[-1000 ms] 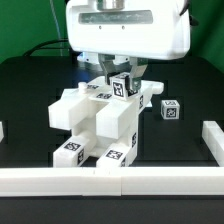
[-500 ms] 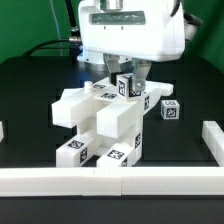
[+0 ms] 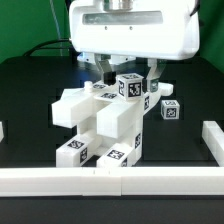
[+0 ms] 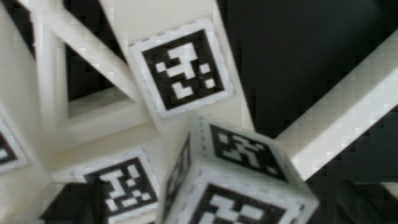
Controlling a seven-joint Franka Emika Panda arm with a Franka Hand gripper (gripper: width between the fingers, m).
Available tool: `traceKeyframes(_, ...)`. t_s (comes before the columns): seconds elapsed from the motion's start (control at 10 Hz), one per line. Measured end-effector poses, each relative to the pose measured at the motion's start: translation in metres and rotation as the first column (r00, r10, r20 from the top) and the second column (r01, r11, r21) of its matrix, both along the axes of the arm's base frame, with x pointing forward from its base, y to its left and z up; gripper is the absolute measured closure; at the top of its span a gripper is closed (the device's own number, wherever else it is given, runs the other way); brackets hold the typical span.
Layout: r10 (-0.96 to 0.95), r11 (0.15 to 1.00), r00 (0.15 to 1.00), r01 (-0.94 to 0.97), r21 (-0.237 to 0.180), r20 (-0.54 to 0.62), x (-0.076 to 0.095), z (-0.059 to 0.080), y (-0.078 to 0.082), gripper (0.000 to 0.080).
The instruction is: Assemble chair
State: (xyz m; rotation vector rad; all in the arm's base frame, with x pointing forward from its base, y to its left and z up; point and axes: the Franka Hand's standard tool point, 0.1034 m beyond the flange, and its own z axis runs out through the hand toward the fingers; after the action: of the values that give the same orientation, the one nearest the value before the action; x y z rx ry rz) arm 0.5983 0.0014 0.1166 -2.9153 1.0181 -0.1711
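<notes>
The partly built chair (image 3: 100, 125) stands mid-table in the exterior view: matte white blocks joined together, with tags on its front ends. A small tagged leg block (image 3: 128, 87) stands upright on its back part. My gripper (image 3: 128, 74) hangs straight above that block, with one finger (image 3: 107, 70) on each side and a gap between the fingers and the block. The jaws look open and empty. The wrist view shows both fingertips at its bottom edge, the X-braced panel (image 4: 89, 110), its tag (image 4: 183, 68), and the tagged block (image 4: 240, 185) close up.
A loose tagged white block (image 3: 170, 109) lies on the black table at the exterior view's right. White border rails run along the front (image 3: 110, 181) and the right side (image 3: 212, 140). A black cable lies at the back left (image 3: 40, 47).
The fingers have spread apart from the small tagged block. The block stays on the chair.
</notes>
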Motion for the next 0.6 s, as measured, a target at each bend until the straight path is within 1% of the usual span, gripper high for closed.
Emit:
traceKeyframes(0.1, 0.092, 0.996, 0.996, -0.092, -0.021, 0.0, 0.0012, 0.0009, 0.0021, 0.0151)
traceKeyframes(0.3, 0.26, 0.965, 0.966, -0.26, -0.044, -0.005, 0.0012, 0.0003, 0.0023, 0.015)
traceKeyframes(0.5, 0.4, 0.913, 0.916, -0.401, -0.075, -0.02, 0.0022, 0.0006, 0.0055, 0.015)
traceKeyframes(0.6, 0.498, 0.862, 0.867, -0.499, -0.091, -0.032, 0.0022, 0.0004, 0.0053, 0.015)
